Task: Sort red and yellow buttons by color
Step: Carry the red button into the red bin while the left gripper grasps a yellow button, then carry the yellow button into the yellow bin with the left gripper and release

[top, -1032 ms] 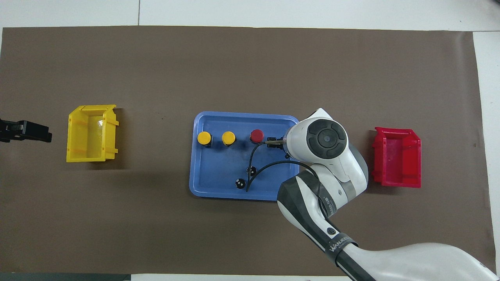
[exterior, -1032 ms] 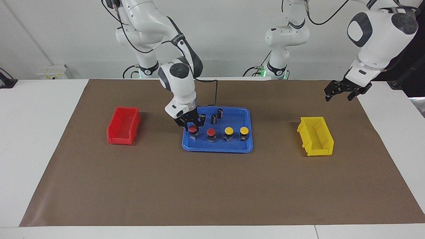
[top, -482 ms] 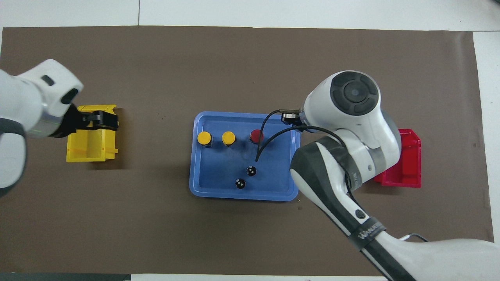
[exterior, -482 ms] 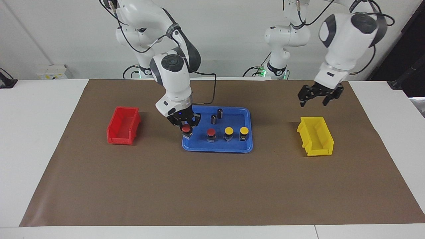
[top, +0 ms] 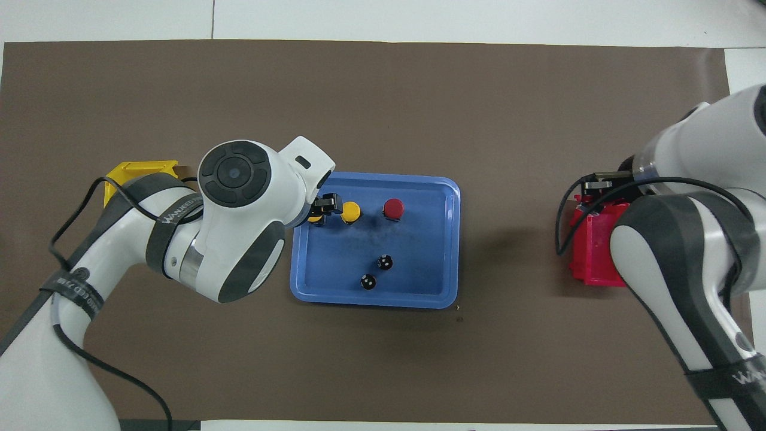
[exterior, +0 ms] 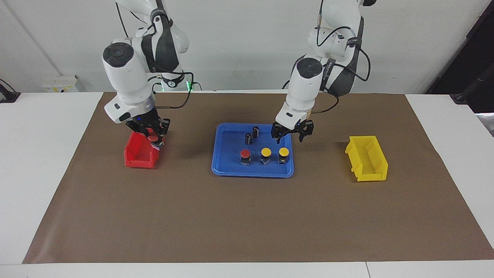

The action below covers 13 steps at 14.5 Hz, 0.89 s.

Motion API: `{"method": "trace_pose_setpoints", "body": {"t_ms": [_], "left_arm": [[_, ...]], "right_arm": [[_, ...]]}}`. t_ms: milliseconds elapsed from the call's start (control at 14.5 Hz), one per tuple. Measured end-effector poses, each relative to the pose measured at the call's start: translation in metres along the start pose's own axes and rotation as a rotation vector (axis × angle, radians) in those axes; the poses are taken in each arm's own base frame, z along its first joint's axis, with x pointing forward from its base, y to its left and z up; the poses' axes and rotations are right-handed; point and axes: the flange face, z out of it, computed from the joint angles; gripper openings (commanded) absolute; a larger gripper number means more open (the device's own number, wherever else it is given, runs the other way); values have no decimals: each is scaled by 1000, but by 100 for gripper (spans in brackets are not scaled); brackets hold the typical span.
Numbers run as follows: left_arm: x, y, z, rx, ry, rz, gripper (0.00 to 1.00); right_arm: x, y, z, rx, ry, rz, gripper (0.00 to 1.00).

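Over the red bin (exterior: 142,150), right gripper (exterior: 153,136) grips a red button (exterior: 154,137).

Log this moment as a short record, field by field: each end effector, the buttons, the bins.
right end effector: shut on a red button, over the red bin
left end effector: open, above the tray's edge toward the left arm's end, holding nothing
buttons on tray: one red, two yellow, in a row
other tray items: two dark cylinders, nearer the robots than the row
yellow bin: no button visible inside
sorted so far: none released yet
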Motion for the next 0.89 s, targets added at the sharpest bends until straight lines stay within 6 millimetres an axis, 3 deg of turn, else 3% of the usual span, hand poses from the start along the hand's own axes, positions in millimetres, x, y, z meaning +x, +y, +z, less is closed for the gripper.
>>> {"method": "trace_pose_setpoints", "body": {"t_ms": [138,275,344,413,482,757,894], "left_arm": [[5,-2,15,0,1,-7,74],[5,-3,18,1,1,-8,74],[4,-2,20,0,2,-7,57],[4,-1,23,-2,4,-5,10],[4,-1,26,0,0,-4,2],[5,0,28,-1,-9,-29,2],[10,1,7,6,-40,-43,2]], "right_arm": [[-23,38,10,36,-21,-8,16],[-37,61,24,47,2,-34,16],[-41,64,32,44,9,-42,16],[-44,63,41,41,16,-47,16],[-45,62,50,37,30,-53,16],[-55,62,81,33,31,-90,16],[-60,62,92,33,24,-95,16]]}}
